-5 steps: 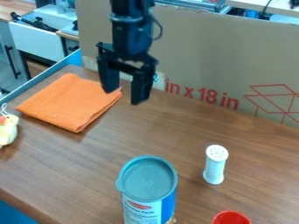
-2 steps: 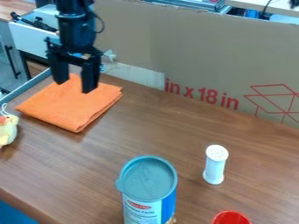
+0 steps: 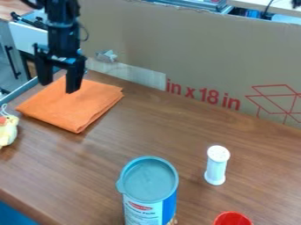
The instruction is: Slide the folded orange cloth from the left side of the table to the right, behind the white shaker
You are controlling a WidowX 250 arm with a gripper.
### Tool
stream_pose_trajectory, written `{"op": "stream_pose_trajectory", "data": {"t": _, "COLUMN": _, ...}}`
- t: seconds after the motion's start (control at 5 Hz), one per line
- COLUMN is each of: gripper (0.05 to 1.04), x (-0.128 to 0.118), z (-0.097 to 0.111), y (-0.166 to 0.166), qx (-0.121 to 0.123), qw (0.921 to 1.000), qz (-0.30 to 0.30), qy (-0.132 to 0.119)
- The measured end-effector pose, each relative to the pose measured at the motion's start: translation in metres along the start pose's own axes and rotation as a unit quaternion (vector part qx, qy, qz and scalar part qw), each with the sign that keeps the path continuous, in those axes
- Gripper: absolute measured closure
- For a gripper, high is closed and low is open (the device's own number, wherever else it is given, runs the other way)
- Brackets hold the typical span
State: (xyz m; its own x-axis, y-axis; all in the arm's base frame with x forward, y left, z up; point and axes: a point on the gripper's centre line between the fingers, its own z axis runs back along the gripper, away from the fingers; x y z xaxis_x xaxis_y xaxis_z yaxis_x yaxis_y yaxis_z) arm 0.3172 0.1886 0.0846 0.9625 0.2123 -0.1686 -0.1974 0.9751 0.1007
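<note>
The arm [image 3: 63, 26] enters from the top edge at the upper left and hangs down, near vertical. The pincer [image 3: 58, 87] points downward with its two fingers spread and a gap between them. Its tips appear over the far left corner of the cloth [image 3: 85, 105]; whether they touch it cannot be told.

The cloth is orange, folded into a flat pad, and lies on the wooden table [image 3: 147, 136] under and just in front of the pincer. Layered folds show along its right side.

Other items, relative to the pincer: cardboard sheet [image 3: 200, 57], behind and to the right; toy duck [image 3: 7, 132], below and to the left; lidded can [image 3: 148, 186], well in front and to the right; white shaker [image 3: 216, 165], farther right; red cup [image 3: 233, 219], farthest to the front right.

The pincer hides part of the cloth's far corner. The view's left edge cuts off the duck; the bottom edge cuts off the can and cup
</note>
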Motion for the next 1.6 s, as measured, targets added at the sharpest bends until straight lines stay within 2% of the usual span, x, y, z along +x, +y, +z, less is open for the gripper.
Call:
{"op": "stream_pose_trajectory", "data": {"t": 0.2, "gripper": 0.079, "x": 0.010, "z": -0.014, "y": 0.021, "qx": -0.007, "qw": 0.9999, "qz": 0.003, "qy": 0.007}}
{"op": "stream_pose_trajectory", "data": {"t": 0.4, "gripper": 0.079, "x": 0.012, "z": -0.024, "y": 0.027, "qx": 0.006, "qw": 0.9996, "qz": -0.005, "qy": 0.029}}
{"op": "stream_pose_trajectory", "data": {"t": 0.6, "gripper": 0.079, "x": 0.014, "z": -0.043, "y": 0.026, "qx": 0.003, "qw": 0.9984, "qz": -0.026, "qy": 0.051}}
{"op": "stream_pose_trajectory", "data": {"t": 0.8, "gripper": 0.079, "x": 0.022, "z": -0.056, "y": 0.025, "qx": -0.002, "qw": 0.9976, "qz": -0.042, "qy": 0.055}}
{"op": "stream_pose_trajectory", "data": {"t": 1.0, "gripper": 0.079, "x": 0.031, "z": -0.059, "y": 0.024, "qx": -0.011, "qw": 0.9973, "qz": -0.051, "qy": 0.051}}
{"op": "stream_pose_trajectory", "data": {"t": 1.2, "gripper": 0.079, "x": 0.038, "z": -0.056, "y": 0.007, "qx": -0.033, "qw": 0.9972, "qz": -0.055, "qy": 0.038}}
{"op": "stream_pose_trajectory", "data": {"t": 1.4, "gripper": 0.079, "x": 0.052, "z": -0.045, "y": -0.032, "qx": -0.075, "qw": 0.9937, "qz": -0.081, "qy": 0.019}}
{"op": "stream_pose_trajectory", "data": {"t": 1.6, "gripper": 0.082, "x": 0.060, "z": -0.034, "y": -0.093, "qx": -0.092, "qw": 0.9848, "qz": -0.145, "qy": 0.022}}
